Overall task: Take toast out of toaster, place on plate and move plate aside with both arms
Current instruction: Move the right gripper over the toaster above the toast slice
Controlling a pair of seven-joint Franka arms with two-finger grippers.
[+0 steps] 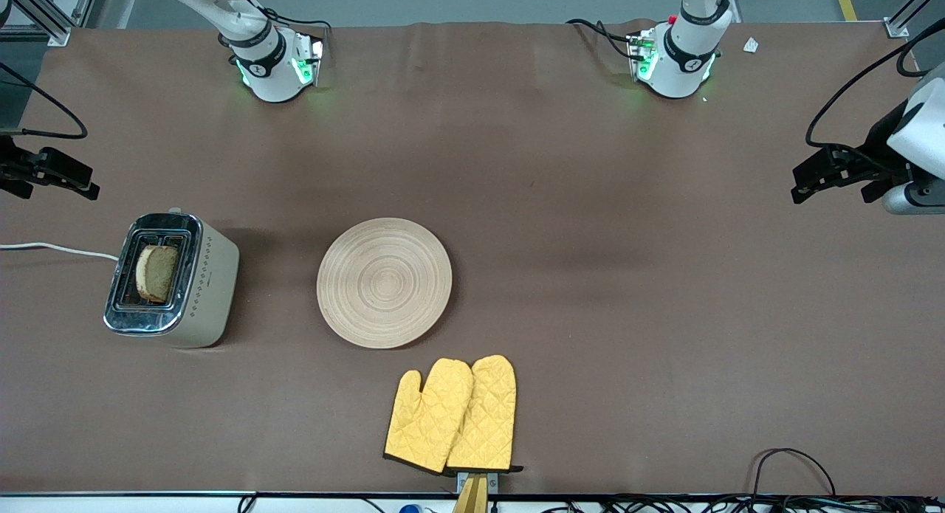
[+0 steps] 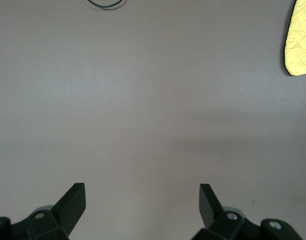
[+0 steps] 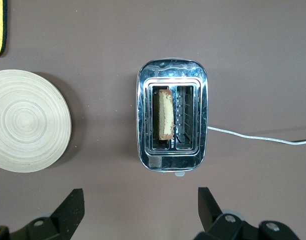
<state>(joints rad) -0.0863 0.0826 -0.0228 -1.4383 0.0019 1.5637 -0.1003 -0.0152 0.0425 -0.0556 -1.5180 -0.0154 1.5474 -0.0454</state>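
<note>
The toast (image 1: 156,272) stands upright in one slot of a chrome-topped toaster (image 1: 199,291) at the right arm's end of the table; the right wrist view shows it edge-on (image 3: 165,114). The round light-wood plate (image 1: 384,282) lies bare beside the toaster, toward the table's middle, and also shows in the right wrist view (image 3: 28,121). My right gripper (image 1: 87,184) hangs open and empty in the air over the table beside the toaster (image 3: 172,122). My left gripper (image 1: 801,184) hangs open and empty over bare table at the left arm's end.
A pair of yellow oven mitts (image 1: 452,415) lies nearer to the front camera than the plate, by the table's edge. The toaster's white cord (image 1: 52,249) runs off the right arm's end. Black cables (image 1: 790,461) lie along the front edge.
</note>
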